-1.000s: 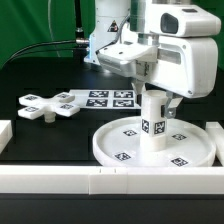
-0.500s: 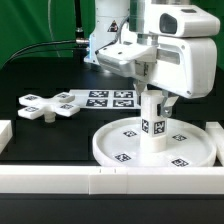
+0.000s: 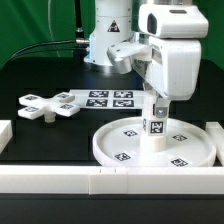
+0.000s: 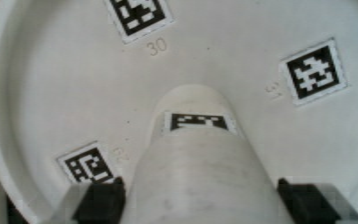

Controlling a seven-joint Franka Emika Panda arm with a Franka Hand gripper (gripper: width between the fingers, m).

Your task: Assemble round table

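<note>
The large round rimmed disc lies flat on the table at the exterior view's right. The short thick cylinder post stands upright at its middle. My gripper comes straight down over the post and is shut on its upper part. In the wrist view the post fills the space between my dark fingers, which press on both its sides, with the disc beneath. The four-armed cross piece lies alone at the exterior view's left.
The marker board lies flat behind the disc. A long white border block runs along the front edge. Shorter blocks sit at the left and right edges.
My hand has turned about its vertical axis over the post, so its body now faces another way. The post stays upright at the disc's middle. The cross piece has not moved.
</note>
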